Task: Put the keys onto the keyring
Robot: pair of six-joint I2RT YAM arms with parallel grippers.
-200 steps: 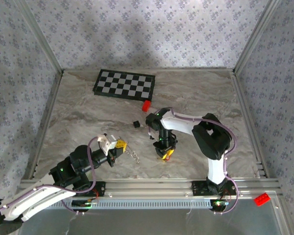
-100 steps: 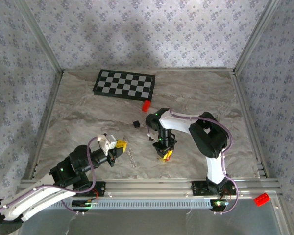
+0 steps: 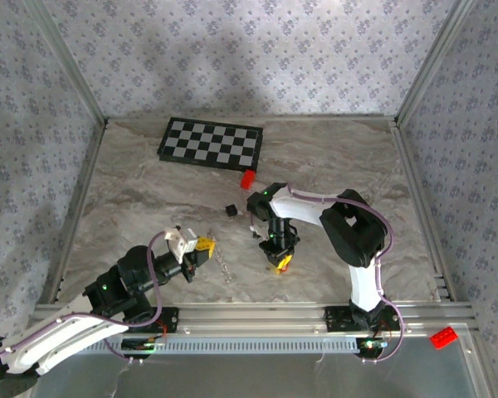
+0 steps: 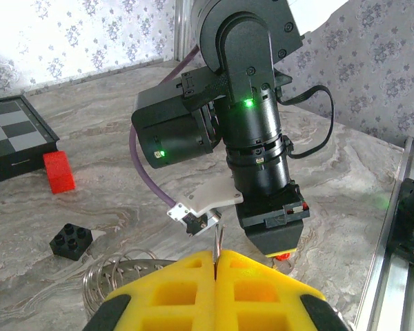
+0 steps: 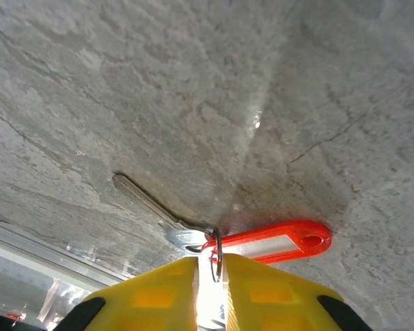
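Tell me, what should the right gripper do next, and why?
Probably finish closing. The right gripper is still closing on the keys, which lie flat on the table, apart from the keyring.

Light: bright and even, from above, across the grey marbled tabletop (image 3: 149,191).
Shadow: a broad dim patch on the flower-patterned back wall (image 3: 257,58).
Glare: a pale streak on the tabletop, right wrist view.
Blur: yellow foam finger pads (image 5: 152,296) soft, close to the lens.

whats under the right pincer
A silver key and its red tag lie on the marble table; the small metal ring joining them is between the pads of the right pincer.
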